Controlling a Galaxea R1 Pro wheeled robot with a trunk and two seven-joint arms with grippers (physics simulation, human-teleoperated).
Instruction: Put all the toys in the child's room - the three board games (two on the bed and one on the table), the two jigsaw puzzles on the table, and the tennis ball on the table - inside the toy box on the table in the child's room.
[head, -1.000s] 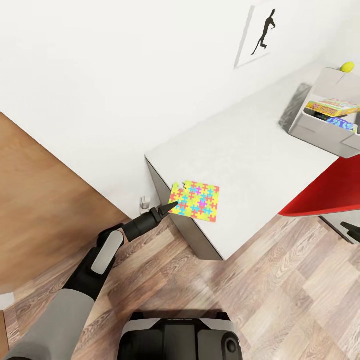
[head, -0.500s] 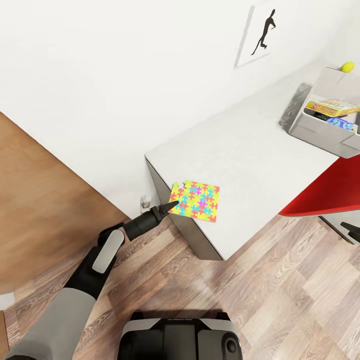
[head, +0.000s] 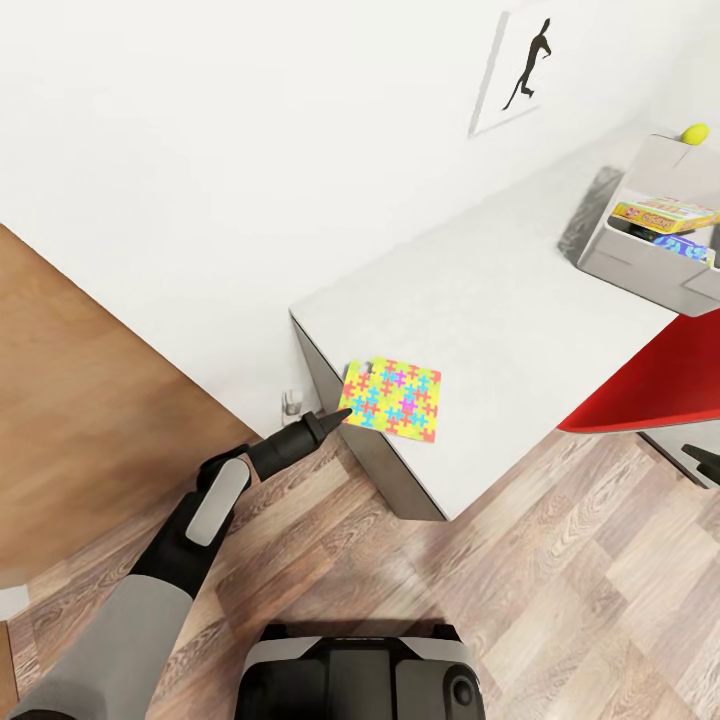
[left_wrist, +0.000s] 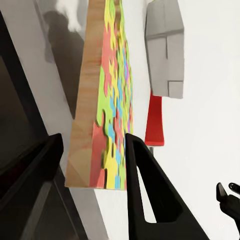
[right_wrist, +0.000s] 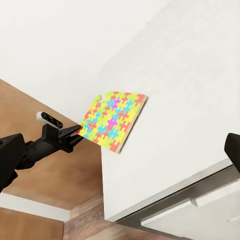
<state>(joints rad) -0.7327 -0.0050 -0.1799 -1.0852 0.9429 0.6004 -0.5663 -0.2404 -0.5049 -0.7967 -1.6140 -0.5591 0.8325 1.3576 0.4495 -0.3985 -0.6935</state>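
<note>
Ahead of the left tool (head: 343, 411), bare light-grey table (head: 500, 300) is left open; beside it the white wall (head: 200, 200) closes in.

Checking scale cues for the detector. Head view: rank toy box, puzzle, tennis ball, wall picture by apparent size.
1. toy box, cut off at the frame edge
2. puzzle, and picture, look about alike; the picture is seen at a slant and farther off, so no ranking
3. tennis ball, clearly smallest

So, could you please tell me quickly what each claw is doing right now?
Left claw: open around the puzzle corner.
Right claw: open and empty.
</note>
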